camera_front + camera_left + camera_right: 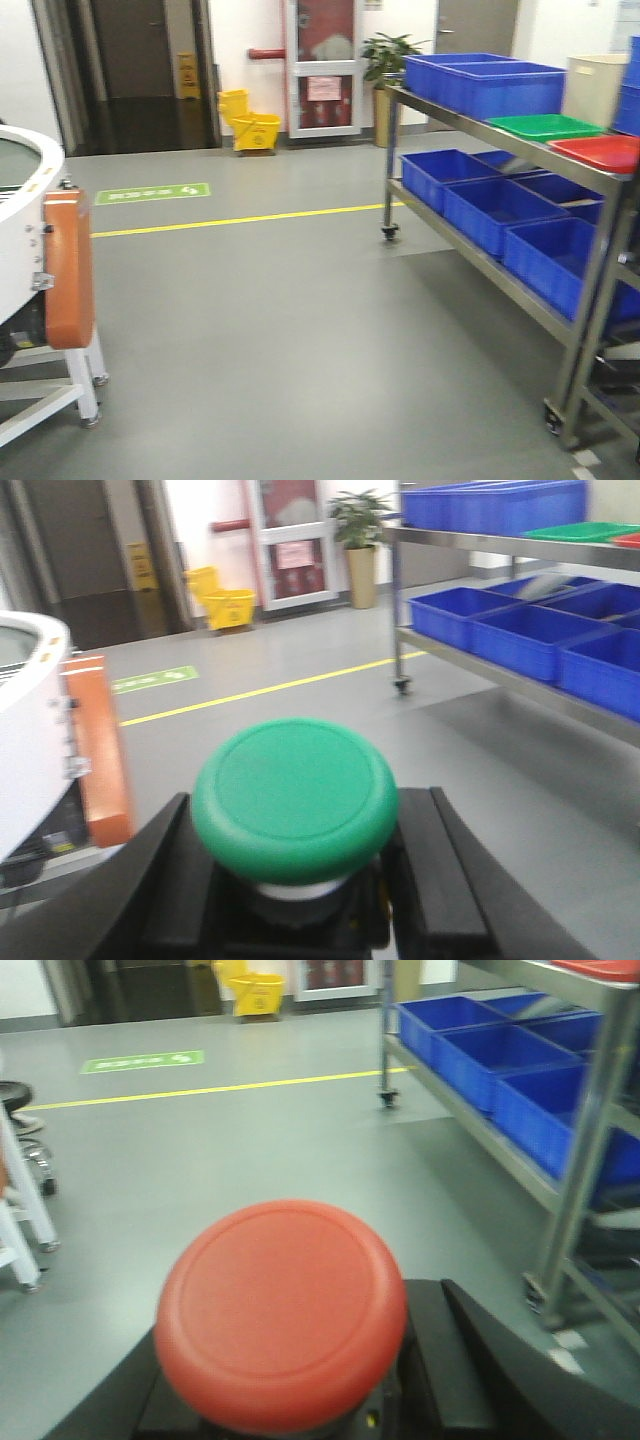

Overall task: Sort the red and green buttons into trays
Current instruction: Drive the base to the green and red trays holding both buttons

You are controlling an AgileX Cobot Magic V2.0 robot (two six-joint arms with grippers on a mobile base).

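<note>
Green button (295, 798) is clamped between fingers of the left gripper (296, 905), and red button (281, 1312) is held likewise by the right gripper (300, 1405).

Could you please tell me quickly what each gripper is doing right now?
Left gripper: closed on the green button.
Right gripper: closed on the red button.

A plain bright green cap was seen on the green button (295, 800), over a white collar and black body; the red button (282, 1315) was capped in plain orange-red. The green tray (545, 126) and red tray (600, 152) were found glossy and unpatterned. Deep blue crates (500, 92) were noted, and a yellow line (250, 219) was seen across the grey floor (300, 340).
</note>
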